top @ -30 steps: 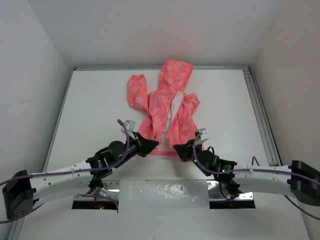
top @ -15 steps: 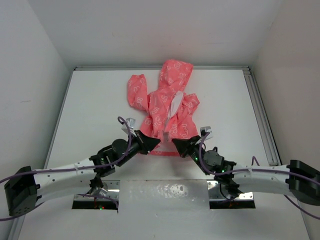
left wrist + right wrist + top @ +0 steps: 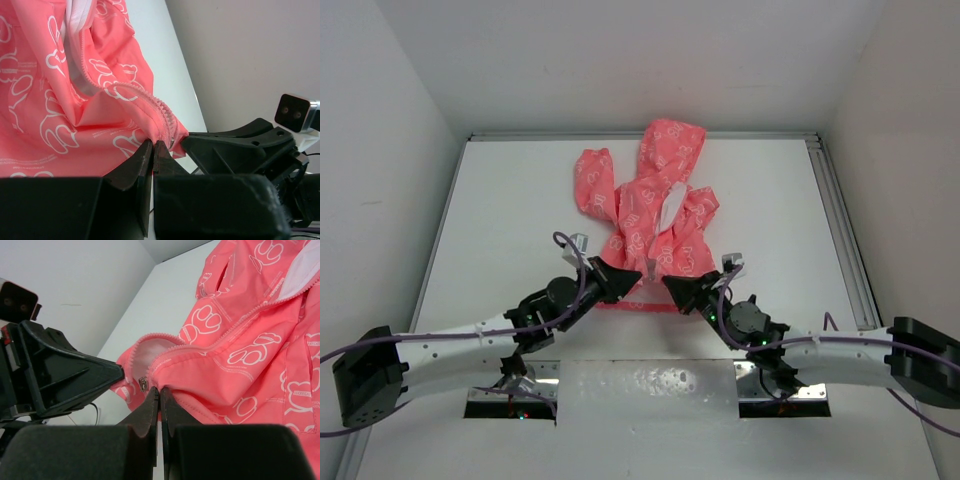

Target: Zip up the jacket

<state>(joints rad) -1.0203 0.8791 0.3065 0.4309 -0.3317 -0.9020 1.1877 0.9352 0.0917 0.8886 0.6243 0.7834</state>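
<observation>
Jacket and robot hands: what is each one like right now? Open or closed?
jacket: unzipped and crumpled on the table, white lining showing
zipper: undone, the two rows of teeth apart
left hand: shut, pinching the jacket's bottom edge by the zipper
right hand: shut, pinching the other bottom edge beside the small metal slider

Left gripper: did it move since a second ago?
Yes. The left gripper, shut on the jacket hem, has crept a little away from the silver plate at the near edge, toward the far wall.
</observation>
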